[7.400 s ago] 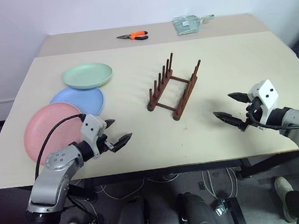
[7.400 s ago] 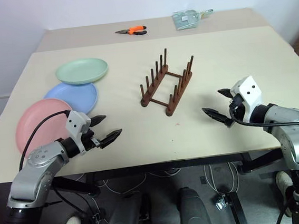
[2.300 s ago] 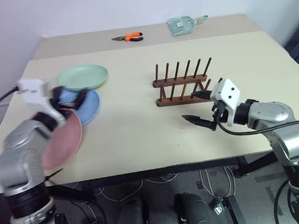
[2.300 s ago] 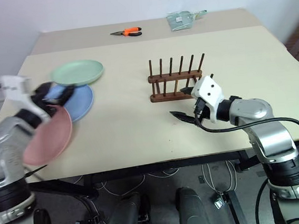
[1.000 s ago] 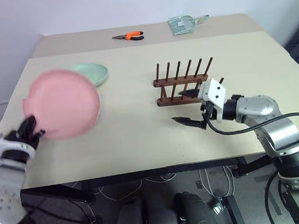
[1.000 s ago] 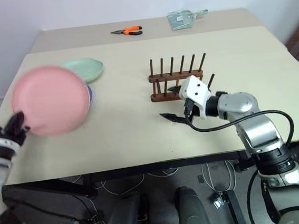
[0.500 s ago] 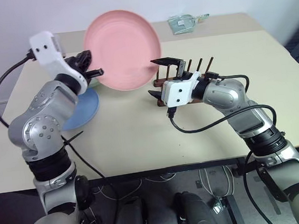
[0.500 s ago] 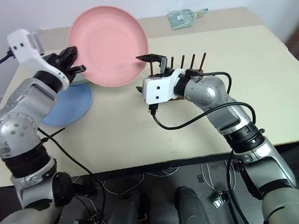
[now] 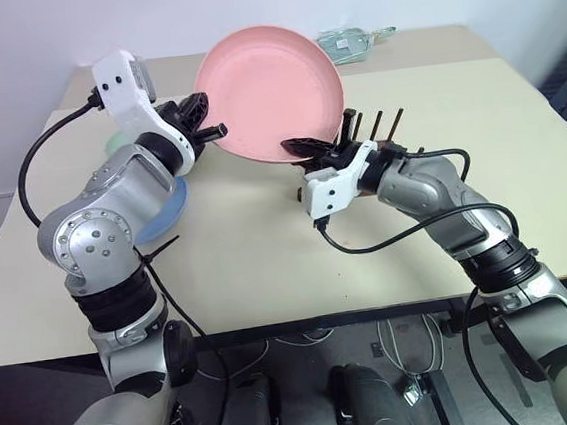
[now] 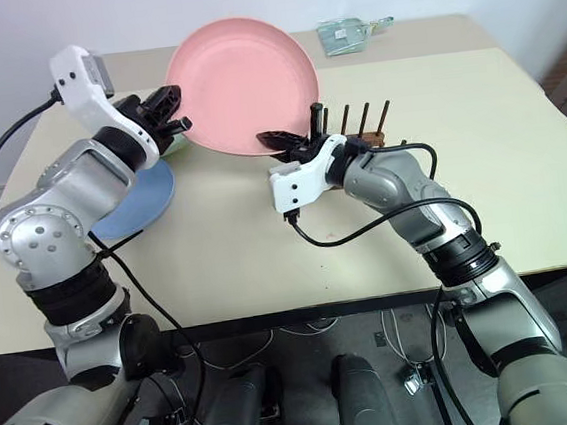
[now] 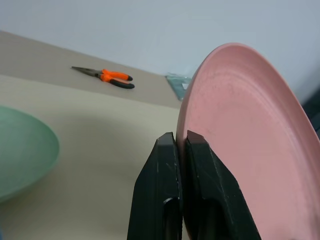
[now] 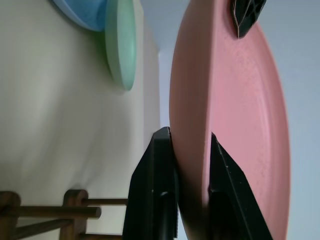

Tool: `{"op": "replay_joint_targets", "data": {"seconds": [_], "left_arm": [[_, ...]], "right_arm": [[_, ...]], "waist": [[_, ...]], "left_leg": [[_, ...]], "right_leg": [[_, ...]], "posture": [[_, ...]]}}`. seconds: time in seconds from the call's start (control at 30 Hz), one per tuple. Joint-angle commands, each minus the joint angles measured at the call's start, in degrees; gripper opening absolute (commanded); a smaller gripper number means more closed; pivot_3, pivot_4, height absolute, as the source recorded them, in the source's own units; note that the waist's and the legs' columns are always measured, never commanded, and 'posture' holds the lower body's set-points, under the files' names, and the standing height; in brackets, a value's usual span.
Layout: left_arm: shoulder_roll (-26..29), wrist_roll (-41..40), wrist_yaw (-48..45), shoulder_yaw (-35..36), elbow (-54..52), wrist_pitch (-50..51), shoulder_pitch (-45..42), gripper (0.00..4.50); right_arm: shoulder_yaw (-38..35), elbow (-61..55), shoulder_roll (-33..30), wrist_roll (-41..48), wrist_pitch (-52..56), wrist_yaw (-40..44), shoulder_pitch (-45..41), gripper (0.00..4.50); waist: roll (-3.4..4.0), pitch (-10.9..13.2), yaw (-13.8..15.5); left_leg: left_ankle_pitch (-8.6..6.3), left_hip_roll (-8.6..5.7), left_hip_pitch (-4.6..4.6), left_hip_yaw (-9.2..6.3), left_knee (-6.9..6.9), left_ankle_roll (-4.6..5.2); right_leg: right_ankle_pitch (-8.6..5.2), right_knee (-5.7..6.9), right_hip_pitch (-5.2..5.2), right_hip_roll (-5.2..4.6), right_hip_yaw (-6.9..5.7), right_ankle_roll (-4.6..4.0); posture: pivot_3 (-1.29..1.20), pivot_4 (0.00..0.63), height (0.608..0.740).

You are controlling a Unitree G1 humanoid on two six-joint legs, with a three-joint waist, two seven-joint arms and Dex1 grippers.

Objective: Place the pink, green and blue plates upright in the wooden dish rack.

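The pink plate [image 9: 270,91] hangs tilted on edge in the air, above the table and just in front of the wooden dish rack [image 9: 378,131]. My left gripper [image 9: 209,119] is shut on its left rim, seen close in the left wrist view [image 11: 181,142]. My right gripper [image 9: 317,147] is shut on its lower rim, one finger on each face [image 12: 189,145]. The blue plate [image 9: 167,199] lies flat on the table under my left arm. The green plate [image 11: 20,150] lies behind it, mostly hidden by that arm in the eye views. The rack holds no plate.
Orange-handled pliers [image 11: 106,76] and a clear packet [image 9: 352,41] lie at the back of the table [image 9: 268,264]. My right forearm crosses in front of the rack's right end. Open table surface lies to the right of the rack.
The pink plate rose from low at the left to the middle in front of the rack. My right gripper rolled, reached the plate's lower rim and went from open to shut on it.
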Motion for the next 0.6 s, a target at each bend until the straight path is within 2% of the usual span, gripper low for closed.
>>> {"op": "replay_joint_targets", "data": {"seconds": [0.03, 0.1, 0.13, 0.23, 0.37, 0.47, 0.6], "left_arm": [[-1.8, -3.6, -0.3, 2.1, -2.7, -4.9, -3.1, 1.43], [-0.7, 0.2, 1.4, 3.9, -1.1, -10.5, -4.8, 2.51], [0.3, 1.7, 2.4, 4.9, 0.3, -12.2, -5.1, 2.89], [7.4, 7.7, -3.4, 1.7, 1.0, -16.4, -1.8, 2.89], [17.0, 12.5, -19.1, -8.2, -1.2, -20.4, 9.2, 2.89], [20.0, 12.4, -28.4, -12.1, -2.9, -22.4, 16.3, 2.89], [23.7, 13.1, -40.9, -16.0, -5.0, -26.7, 25.7, 2.89]], "right_arm": [[-3.1, 0.5, -0.5, -0.4, 0.0, -2.8, -1.8, 0.0], [-5.5, 1.5, -1.4, 0.4, 1.1, -4.2, -1.5, 0.0], [-7.5, 2.0, -1.7, 2.0, 2.3, -4.6, -1.4, 0.0], [-15.2, 3.0, -2.0, 11.2, 8.0, -2.5, -1.1, 0.0], [-30.8, -3.1, 2.1, 41.0, 34.2, 6.4, -0.6, 0.0], [-36.5, -6.9, 1.2, 51.4, 46.8, 8.6, 0.7, 0.0], [-41.3, -11.2, 1.5, 62.6, 59.8, 6.8, 1.2, 0.0]], "waist": [[-0.03, 0.0, 0.1], [-0.05, 0.0, 0.1], [-0.05, 0.0, 0.1], [-0.01, 0.0, -0.2], [-0.01, 0.0, -0.1], [0.0, 0.0, 0.1], [0.08, 0.1, -0.2]], "left_leg": [[0.0, 0.0, 0.0, 0.0, 0.0, 0.0], [0.0, 0.0, 0.0, -0.01, 0.02, -0.01], [0.0, -0.01, 0.0, 0.0, 0.02, -0.01], [0.02, 0.0, 0.07, 0.03, -0.06, -0.04], [0.02, 0.1, 0.13, 0.13, -0.12, -0.03], [0.0, 0.1, 0.13, 0.1, -0.07, 0.0], [-0.05, 0.12, 0.12, 0.1, -0.16, 0.06]], "right_leg": [[0.0, 0.0, 0.0, 0.0, 0.0, 0.0], [0.0, -0.01, 0.03, 0.0, -0.01, 0.0], [0.0, -0.01, 0.03, 0.0, -0.01, 0.0], [0.0, -0.01, 0.03, 0.06, 0.0, 0.0], [0.0, -0.01, 0.08, 0.12, 0.0, 0.0], [0.0, -0.02, 0.16, 0.04, 0.0, -0.01], [-0.02, -0.03, 0.05, -0.2, 0.06, -0.06]], "posture": [[0.0, 0.15, 0.74], [0.0, 0.15, 0.74], [0.0, 0.15, 0.74], [0.0, 0.15, 0.74], [0.0, 0.15, 0.74], [0.0, 0.15, 0.74], [0.0, 0.15, 0.74]]}}
